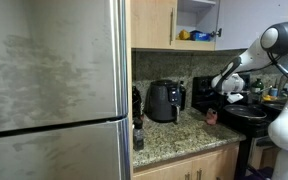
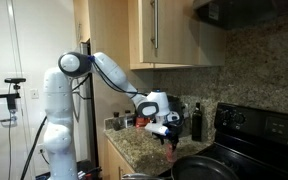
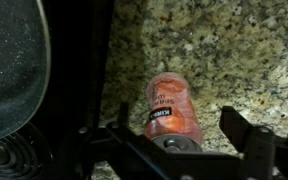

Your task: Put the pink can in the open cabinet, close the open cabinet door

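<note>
1. Fingers of your gripper are sitting nearest the lens in the wrist view. They are spread wide, one on each side of the pink can. Neither is pressing on it as far as I can see, so you are gripping nothing.
2. You are straddling the can this way because, by my reading, you are setting up the pick. With a finger on either side, going lower and then closing should be catching it round the body.
3. That can is resting on the speckled counter, just beside the black stove, with a dark pan lying further over. In an exterior view it is showing as a small pink spot below your wrist.
4. It is looking upright to me. Its lid end is facing the wrist camera and its body is receding toward the stone. So its long axis is running vertically, roughly along your approach, and the fingers are crossing it.
5. Your cabinet is standing open high above, well apart from the can, and the cabinet door is not yet shut. Keeping the can upright should be suiting the shelf.
</note>
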Robot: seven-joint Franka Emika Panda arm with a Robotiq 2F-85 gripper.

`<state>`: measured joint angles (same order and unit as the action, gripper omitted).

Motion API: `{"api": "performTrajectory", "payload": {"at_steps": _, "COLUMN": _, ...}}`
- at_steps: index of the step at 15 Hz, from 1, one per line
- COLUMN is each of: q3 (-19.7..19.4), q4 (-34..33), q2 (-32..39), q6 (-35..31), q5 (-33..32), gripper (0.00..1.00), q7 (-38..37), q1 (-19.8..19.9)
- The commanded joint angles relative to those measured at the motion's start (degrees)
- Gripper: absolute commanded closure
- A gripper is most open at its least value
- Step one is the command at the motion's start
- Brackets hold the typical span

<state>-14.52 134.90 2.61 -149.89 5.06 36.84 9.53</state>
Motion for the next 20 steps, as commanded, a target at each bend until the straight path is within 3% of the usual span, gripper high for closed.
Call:
{"api": "performTrajectory", "payload": {"at_steps": 1, "q3": 2.63, "q4": -0.39, "q2": 0.78, "q6": -0.59, "q5": 9.69, "gripper": 0.0, "q7": 6.3, "q1": 1.33}}
{"api": "performTrajectory", "payload": {"at_steps": 2, "q3": 2.91, "q4": -0.45, "q2": 0.73, "q6": -0.1, "q5": 11.98, "gripper": 0.0, "q7": 6.72, "q1": 1.28}}
{"api": "performTrajectory", "payload": {"at_steps": 3, "q3": 2.58, "q4": 0.0, "q2": -0.08, "q6": 0.08, "q5": 8.0, "gripper": 0.0, "q7": 3.93, "q1": 1.12}}
{"api": "performTrajectory", "payload": {"at_steps": 8, "q3": 3.01, "q4": -0.01, "q2": -0.09, "q6": 0.09, "q5": 10.16, "gripper": 0.0, "q7": 4.58, "q1": 1.06}}
{"api": "performTrajectory", "payload": {"at_steps": 16, "q3": 3.34, "q4": 1.05, "q2": 0.08, "q6": -7.32, "q5": 10.42, "gripper": 0.0, "q7": -3.73, "q1": 0.88}}
{"api": "performTrajectory", "payload": {"at_steps": 20, "q3": 3.48, "q4": 0.27, "q2": -0.08, "q6": -5.58, "q5": 10.09, "gripper": 0.0, "q7": -4.43, "q1": 1.04}}
